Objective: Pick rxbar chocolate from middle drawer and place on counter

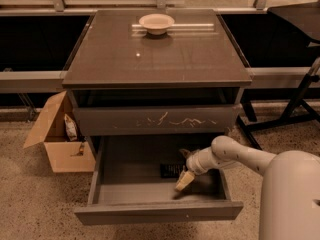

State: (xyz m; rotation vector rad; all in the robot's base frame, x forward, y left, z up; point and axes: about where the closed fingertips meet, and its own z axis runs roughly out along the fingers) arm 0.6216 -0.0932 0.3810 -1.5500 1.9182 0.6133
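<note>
The middle drawer (150,211) is pulled out below the scratched drawer front. The rxbar chocolate (171,170), a small flat black wrapper, lies on the drawer's grey floor right of centre. My gripper (182,168) reaches into the drawer from the right, at the bar's right end. Its fingers are open, with one pale fingertip (183,180) in front of the bar and the other behind it. The bar is not lifted. The counter (155,54) is the glossy dark top slab above.
A pale round bowl (156,23) stands at the back of the counter. The scratched drawer front (155,120) overhangs the open drawer. An open cardboard box (57,136) sits on the floor at the left. A dark metal frame (295,109) stands at the right.
</note>
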